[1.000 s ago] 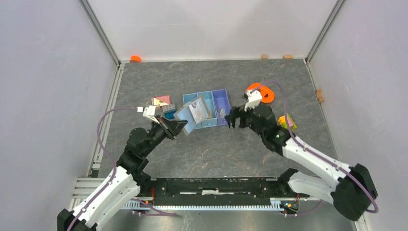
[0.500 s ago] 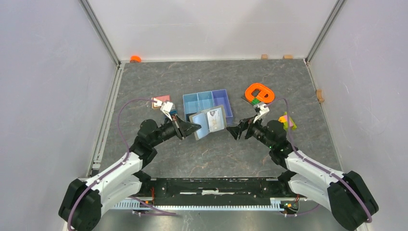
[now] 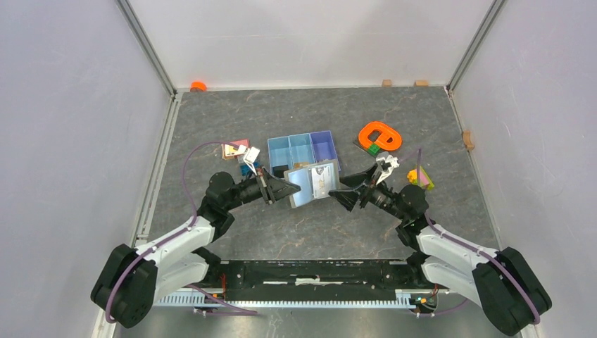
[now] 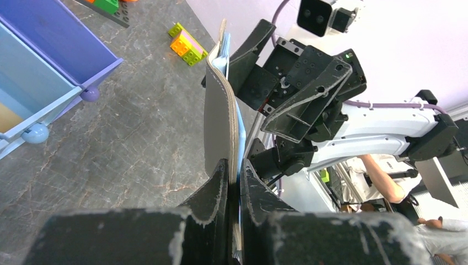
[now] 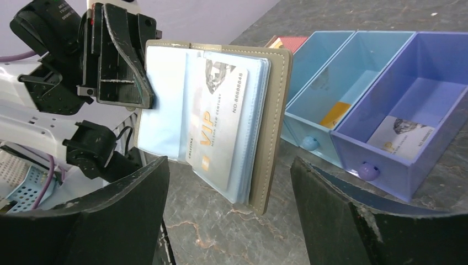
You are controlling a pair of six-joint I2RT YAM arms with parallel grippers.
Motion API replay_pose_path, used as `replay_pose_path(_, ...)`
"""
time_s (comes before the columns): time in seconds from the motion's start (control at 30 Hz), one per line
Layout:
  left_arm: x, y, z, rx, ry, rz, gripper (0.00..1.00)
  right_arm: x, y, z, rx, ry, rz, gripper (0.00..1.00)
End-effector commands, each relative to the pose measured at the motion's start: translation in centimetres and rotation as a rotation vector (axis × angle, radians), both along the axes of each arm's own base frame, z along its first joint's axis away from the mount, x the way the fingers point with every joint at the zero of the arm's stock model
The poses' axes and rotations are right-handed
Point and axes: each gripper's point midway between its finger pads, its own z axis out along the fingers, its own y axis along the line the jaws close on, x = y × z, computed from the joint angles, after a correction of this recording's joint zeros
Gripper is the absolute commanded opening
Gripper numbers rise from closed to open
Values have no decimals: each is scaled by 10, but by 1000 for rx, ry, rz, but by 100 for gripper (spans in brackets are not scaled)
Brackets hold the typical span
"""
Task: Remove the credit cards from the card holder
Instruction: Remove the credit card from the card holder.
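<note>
The card holder [image 3: 315, 184] is held upright above the table, its taupe cover [image 5: 271, 118] folded back and its pale blue sleeves facing my right arm. My left gripper [image 4: 233, 168] is shut on the holder's near edge [image 4: 219, 110]. A whitish credit card [image 5: 218, 126] marked VIP sits in the front sleeve. My right gripper [image 5: 229, 171] is open just in front of the holder, one finger on each side of that card and touching neither. From above, the right gripper [image 3: 350, 196] is close to the holder's right edge. Another credit card [image 5: 401, 136] lies in the purple compartment.
The blue-and-purple tray [image 3: 276, 149] stands just behind the holder, an orange card [image 5: 335, 114] in its middle compartment. An orange ring [image 3: 379, 136] and coloured bricks [image 3: 420, 177] lie at the right. A pink box [image 3: 237, 148] lies left of the tray.
My left gripper has carried the open holder right and nearer, off the tray. My right gripper has swung down and left until it faces the holder, its jaws slightly narrower.
</note>
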Motion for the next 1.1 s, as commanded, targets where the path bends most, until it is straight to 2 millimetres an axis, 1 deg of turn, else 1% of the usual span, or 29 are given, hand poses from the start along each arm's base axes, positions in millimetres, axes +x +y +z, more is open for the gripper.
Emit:
replay_pose_path(0.0, -5, -6, 39, -80, -96, -51, 2, -5, 5, 13, 42, -34, 48, 83)
replay_pose_path(0.1, -7, -6, 40, -81, -99, -54, 2, -1, 5, 7, 30, -18, 37, 81)
replay_pose_path(0.17, -7, -7, 40, -78, -98, -62, 2, -2, 6, 8, 34, -19, 45, 79)
replay_pose_path(0.27, -9, -12, 38, -73, -88, -91, 2, -5, 6, 10, 50, -28, 59, 74)
replay_pose_path(0.3, -10, -15, 37, -70, -83, -101, 2, -7, 6, 11, 55, -32, 64, 71)
replay_pose_path(0.37, -9, -16, 35, -64, -75, -106, 2, -9, 5, 14, 68, -41, 63, 63)
replay_pose_path(0.43, -7, -16, 32, -52, -67, -99, 2, -8, 3, 14, 71, -41, 49, 52)
replay_pose_path(0.5, -5, -16, 29, -35, -61, -86, 2, -7, 2, 12, 73, -34, 39, 36)
replay_pose_path(0.67, 1, -13, 22, 3, -49, -38, 3, -5, 1, 8, 73, -7, 28, 5)
replay_pose_path(0.7, 4, -11, 21, 16, -50, -16, 5, -3, 1, 5, 69, 6, 24, 0)
replay_pose_path(0.8, 20, -1, 5, 108, -11, 93, 15, 1, -1, -2, 59, 36, 1, 0)
replay_pose_path(0.87, 32, 12, -12, 195, 33, 195, 23, 5, -3, -6, 53, 55, -19, 0)
replay_pose_path(0.93, 41, 26, -24, 271, 67, 285, 36, 9, -5, -12, 37, 72, -42, 0)
replay_pose_path(0.97, 44, 31, -27, 301, 74, 316, 42, 11, -7, -17, 24, 86, -57, 0)
replay_pose_path(1.03, 47, 39, -26, 325, 70, 363, 55, 18, -12, -25, -7, 105, -100, 0)
replay_pose_path(1.07, 47, 43, -23, 322, 63, 380, 60, 21, -14, -28, -20, 113, -119, 0)
